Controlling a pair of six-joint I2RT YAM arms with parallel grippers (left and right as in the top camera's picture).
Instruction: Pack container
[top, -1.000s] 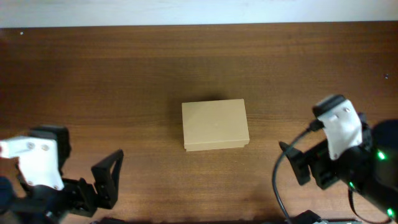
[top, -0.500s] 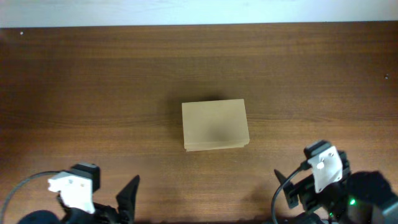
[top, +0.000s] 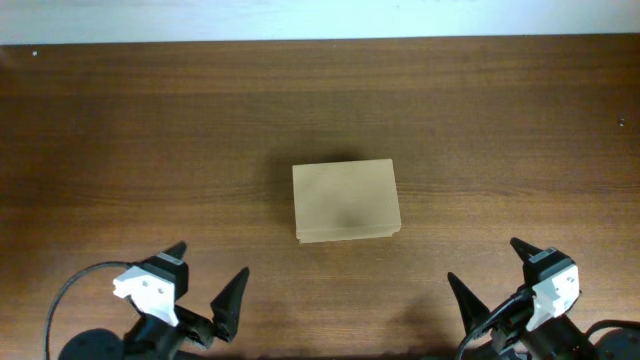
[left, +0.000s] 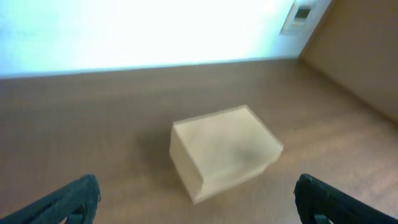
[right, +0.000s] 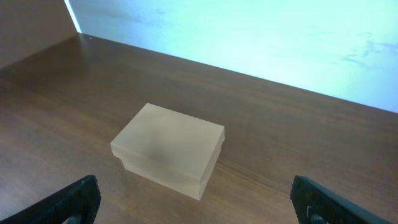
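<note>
The container (top: 346, 201) is a small tan cardboard box lying in the middle of the brown table with its lid down. My left gripper (top: 211, 262) sits near the front edge, left of and well short of the box, open and empty. My right gripper (top: 484, 262) mirrors it at the front right, also open and empty. The left wrist view has the container (left: 224, 149) ahead between the two wide-spread dark fingers (left: 78, 199). In the right wrist view the container (right: 168, 149) lies ahead of the fingers (right: 317, 202), slightly to the left.
The dark wooden table (top: 150, 130) ends at a pale wall strip (top: 320, 18) along the far side. A black cable (top: 60, 300) loops beside the left arm. Nothing else lies on the tabletop.
Both arms have drawn back toward the table's front edge and dropped lower in the overhead view, their open fingers now pointing toward the box. The box has not moved.
</note>
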